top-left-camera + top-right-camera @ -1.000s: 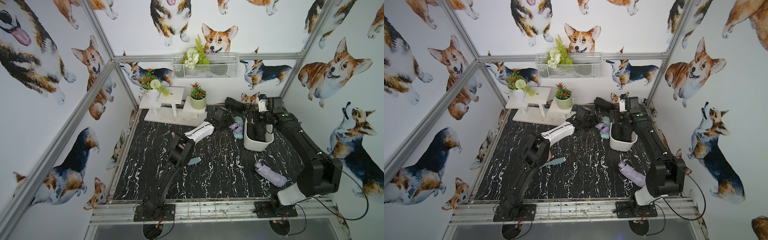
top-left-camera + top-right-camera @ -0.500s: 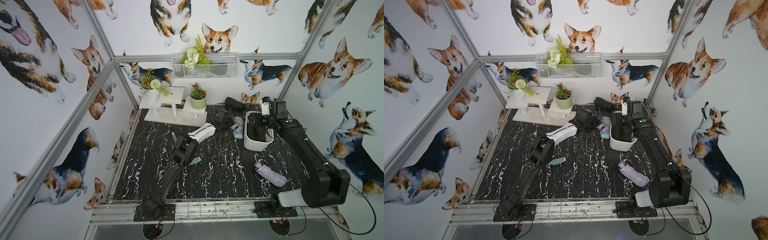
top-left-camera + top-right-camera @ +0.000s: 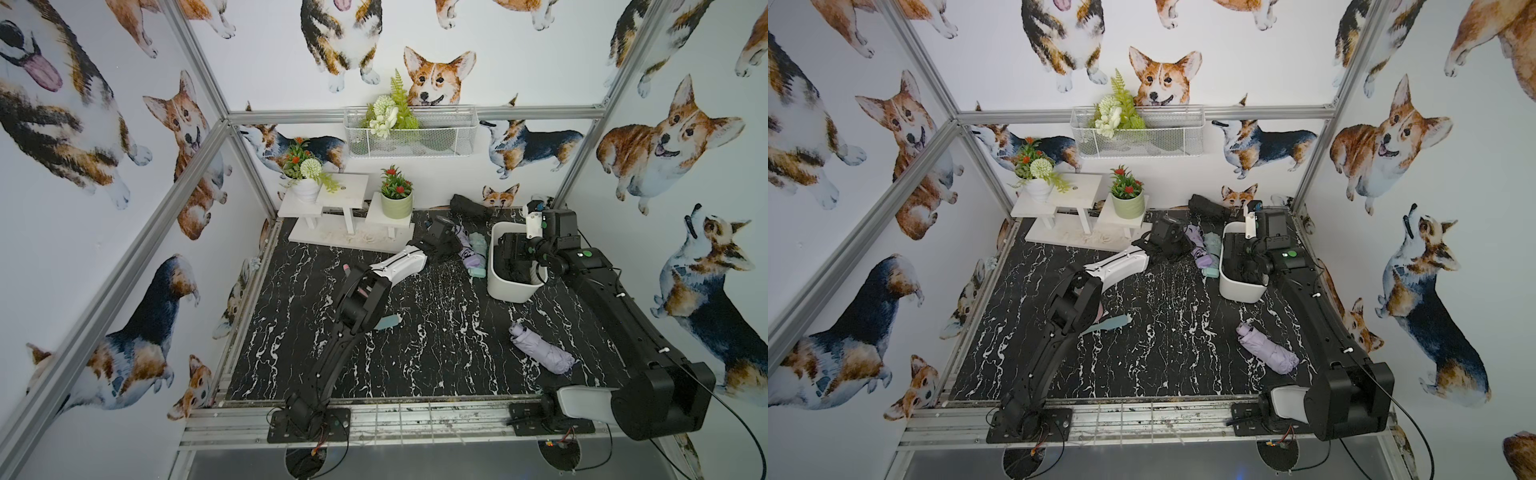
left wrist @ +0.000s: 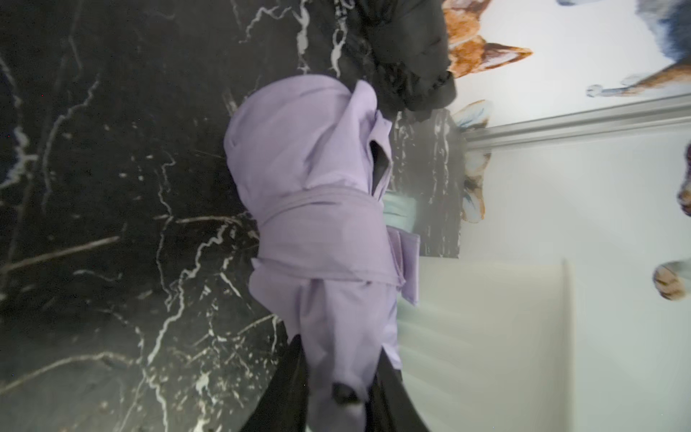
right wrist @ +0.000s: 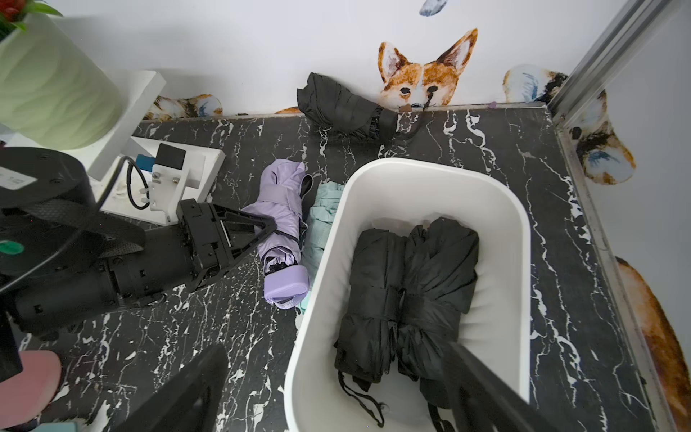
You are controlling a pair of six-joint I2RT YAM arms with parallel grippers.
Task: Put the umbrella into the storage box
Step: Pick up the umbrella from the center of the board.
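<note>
The storage box, a white oblong tub, stands at the back right with two folded black umbrellas inside. A lilac umbrella lies on the table beside the box, on a mint umbrella. My left gripper is closing on the lilac umbrella, one finger on each side. My right gripper hangs open over the box, holding nothing.
A black umbrella lies against the back wall. Another lilac umbrella lies front right. A teal brush shows under the left arm's elbow. A white stand with potted plants is back left.
My left gripper has closed most of the way on the lilac umbrella. The right gripper stays open over the box while its arm has shifted slightly.
</note>
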